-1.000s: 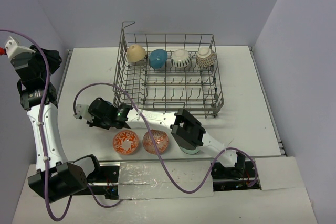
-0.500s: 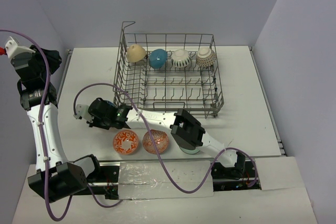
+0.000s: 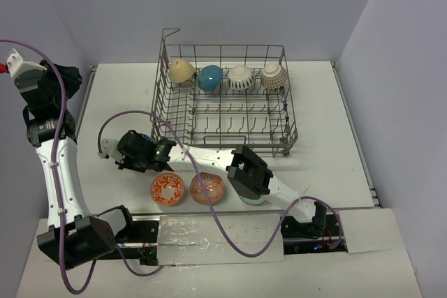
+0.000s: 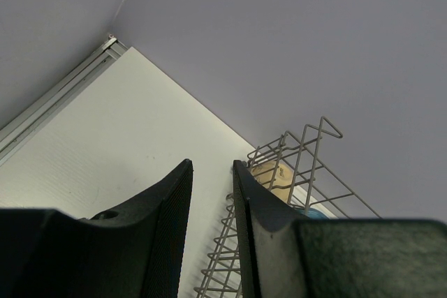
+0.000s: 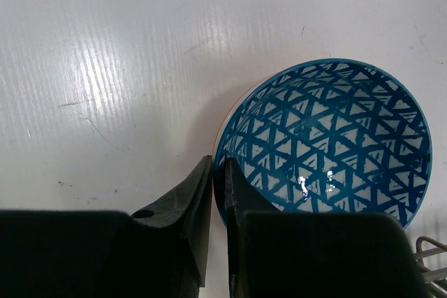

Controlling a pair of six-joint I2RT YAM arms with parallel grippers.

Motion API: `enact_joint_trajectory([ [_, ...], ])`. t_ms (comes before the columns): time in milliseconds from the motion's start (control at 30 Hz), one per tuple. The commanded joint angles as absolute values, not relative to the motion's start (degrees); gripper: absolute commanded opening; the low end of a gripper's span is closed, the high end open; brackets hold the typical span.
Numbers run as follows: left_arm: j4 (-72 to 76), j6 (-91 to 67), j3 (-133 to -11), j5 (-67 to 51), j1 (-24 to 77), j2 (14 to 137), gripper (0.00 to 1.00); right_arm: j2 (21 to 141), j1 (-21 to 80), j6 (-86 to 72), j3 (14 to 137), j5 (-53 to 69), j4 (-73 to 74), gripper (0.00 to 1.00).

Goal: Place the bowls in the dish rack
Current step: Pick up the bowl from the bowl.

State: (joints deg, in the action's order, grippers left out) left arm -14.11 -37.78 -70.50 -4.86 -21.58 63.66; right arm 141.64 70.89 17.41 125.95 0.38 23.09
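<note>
Right gripper [image 5: 213, 167] pinches the rim of the blue-and-white triangle-patterned ceramic bowl [image 5: 328, 141], upright beside the near-left corner of the grey wire dish rack [image 3: 162, 99], ready for lifting; left gripper [image 4: 211, 167], slightly parted and empty, stands clear.

Before the dish rack [image 3: 162, 88], the left arm [image 3: 61, 172] and right arm [image 3: 209, 160] are clad in white shells with black joints; purple cables [image 3: 65, 113] are strung along them.

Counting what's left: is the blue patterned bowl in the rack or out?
Out. The blue patterned bowl rests on the white table, outside the rack, mouth up.
</note>
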Motion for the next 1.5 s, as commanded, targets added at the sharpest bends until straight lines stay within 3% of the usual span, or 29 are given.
enact_joint_trajectory([
  [0,-11.2,-38.3,-70.0,-6.2,-22.0,63.8,0.35,139.7,70.8,16.9,124.8,-0.3,22.6,0.0],
  [1467,-11.2,-38.5,-70.0,-6.9,-22.1,64.1,0.36,134.6,70.0,14.8,124.6,1.8,22.8,0.0],
])
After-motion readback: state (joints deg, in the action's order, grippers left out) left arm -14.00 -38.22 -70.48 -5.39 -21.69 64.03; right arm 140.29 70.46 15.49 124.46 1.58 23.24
